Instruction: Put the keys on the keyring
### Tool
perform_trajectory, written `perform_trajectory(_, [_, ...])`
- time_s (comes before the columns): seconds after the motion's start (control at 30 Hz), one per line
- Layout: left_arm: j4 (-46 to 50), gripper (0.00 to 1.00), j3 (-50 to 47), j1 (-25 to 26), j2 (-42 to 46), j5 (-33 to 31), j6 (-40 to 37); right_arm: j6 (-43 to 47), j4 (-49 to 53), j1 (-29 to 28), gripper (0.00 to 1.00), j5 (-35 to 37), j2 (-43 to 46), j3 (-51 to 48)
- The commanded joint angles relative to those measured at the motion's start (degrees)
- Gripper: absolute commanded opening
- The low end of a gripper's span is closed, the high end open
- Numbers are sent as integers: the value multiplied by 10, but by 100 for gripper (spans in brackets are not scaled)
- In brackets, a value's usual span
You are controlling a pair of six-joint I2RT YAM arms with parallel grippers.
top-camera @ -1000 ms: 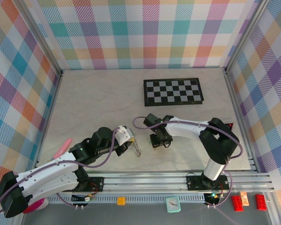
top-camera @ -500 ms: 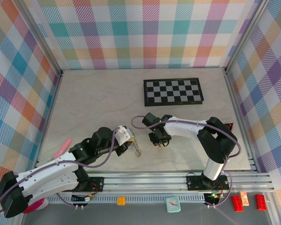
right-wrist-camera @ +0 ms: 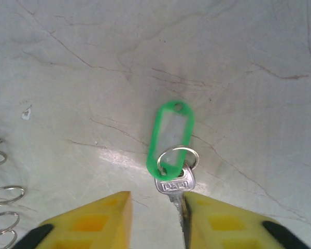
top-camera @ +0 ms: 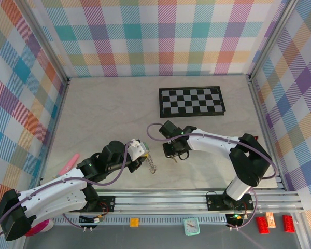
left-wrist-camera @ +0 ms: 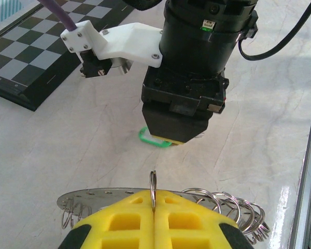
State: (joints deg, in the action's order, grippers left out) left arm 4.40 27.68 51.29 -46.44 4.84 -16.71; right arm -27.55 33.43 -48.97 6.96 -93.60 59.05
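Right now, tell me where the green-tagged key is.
Right wrist view: the green-tagged key lies on the table between the right tool's open fingers, just right of the keyring in the left tool.

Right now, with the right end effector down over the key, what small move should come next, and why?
Probably close the right end effector on the key. Its open fingers straddle the key's blade, and the key lies flat on the table, not gripped. The left end effector is shut on the keyring, holding it up nearby, so picking up the key looks like the missing step.
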Motion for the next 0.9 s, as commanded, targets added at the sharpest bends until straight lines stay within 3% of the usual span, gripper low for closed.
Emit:
perform_trajectory(0.0, [-15, 0, 5, 7, 7, 0, -1, 2, 9, 20, 37, 9, 6, -9])
perform_trajectory(0.13, [-15, 0, 6, 7, 5, 1, -2, 9, 1, 26, 42, -6, -9, -12])
perform_trajectory(0.43, [-12, 0, 7, 7, 7, 0, -2, 21, -9, 25, 44, -39, -56, 15])
perform_trajectory(0.87, [-14, 0, 5, 7, 5, 0, -1, 8, 32, 10, 45, 10, -94, 61])
